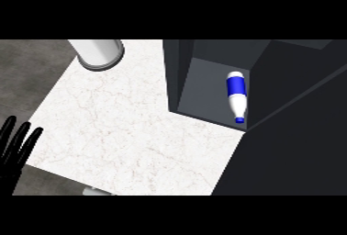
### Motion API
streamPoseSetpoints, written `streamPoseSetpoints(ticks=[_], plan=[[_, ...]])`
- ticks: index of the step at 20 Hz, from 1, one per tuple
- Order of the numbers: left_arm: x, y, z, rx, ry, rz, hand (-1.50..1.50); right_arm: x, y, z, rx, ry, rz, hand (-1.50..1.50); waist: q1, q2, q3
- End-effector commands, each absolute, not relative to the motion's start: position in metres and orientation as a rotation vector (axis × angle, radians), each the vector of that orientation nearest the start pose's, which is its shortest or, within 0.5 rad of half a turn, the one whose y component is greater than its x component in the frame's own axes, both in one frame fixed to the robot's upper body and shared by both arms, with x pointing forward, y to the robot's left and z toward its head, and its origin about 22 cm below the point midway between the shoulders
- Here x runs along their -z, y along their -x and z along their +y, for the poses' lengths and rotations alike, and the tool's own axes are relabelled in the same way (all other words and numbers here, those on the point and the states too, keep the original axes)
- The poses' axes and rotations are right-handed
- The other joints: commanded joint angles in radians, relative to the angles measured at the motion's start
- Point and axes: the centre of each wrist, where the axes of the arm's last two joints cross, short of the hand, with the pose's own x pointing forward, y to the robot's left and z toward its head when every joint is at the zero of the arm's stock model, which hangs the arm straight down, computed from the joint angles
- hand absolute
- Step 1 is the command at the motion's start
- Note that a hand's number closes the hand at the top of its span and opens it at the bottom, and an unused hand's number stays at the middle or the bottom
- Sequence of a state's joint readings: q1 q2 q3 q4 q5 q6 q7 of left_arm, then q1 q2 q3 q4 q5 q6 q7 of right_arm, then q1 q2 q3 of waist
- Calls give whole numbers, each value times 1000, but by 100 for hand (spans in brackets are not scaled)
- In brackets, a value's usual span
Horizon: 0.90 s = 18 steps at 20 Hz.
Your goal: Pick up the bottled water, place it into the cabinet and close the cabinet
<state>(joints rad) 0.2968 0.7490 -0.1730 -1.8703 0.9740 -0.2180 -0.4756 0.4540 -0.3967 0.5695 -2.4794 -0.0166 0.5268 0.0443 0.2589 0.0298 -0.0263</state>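
From the head view, my left hand (11,163) showed at the left edge, well apart from the cabinet (203,87) and off the far side of the bench (136,128) from it. Its fingers (21,137) were straight and spread, pointing up, and held nothing.

The cabinet stood open on the bench's right part. The water bottle (235,94) lay on its side inside the cabinet, against the right inner wall, its blue cap toward the front of the opening. The bottle was white with a blue band round its middle.

A white cylinder (98,53) stood upright at the bench's far edge, to the left of the cabinet and apart from it. The marbled bench top stretched pale between the cabinet and my hand.
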Motion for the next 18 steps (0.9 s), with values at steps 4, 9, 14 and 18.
streamPoseSetpoints(ticks=[4, 9, 14, 18], plan=[[-64, -171, 341, -64, 560, -1839, -150, -143, -91, -168, -1137, -821, -1643, 150, -5, 2, -4], [-69, -174, 343, -56, 571, -1859, -150, -147, -100, -166, -1195, -790, -1649, 150, -1, 0, -4], [-67, -175, 345, -68, 581, -1847, -150, -144, -105, -162, -1147, -811, -1654, 150, -19, 10, -3], [-70, -176, 347, -55, 574, -1853, -150, -137, -106, -160, -1097, -877, -1621, 150, -8, 22, -2]])
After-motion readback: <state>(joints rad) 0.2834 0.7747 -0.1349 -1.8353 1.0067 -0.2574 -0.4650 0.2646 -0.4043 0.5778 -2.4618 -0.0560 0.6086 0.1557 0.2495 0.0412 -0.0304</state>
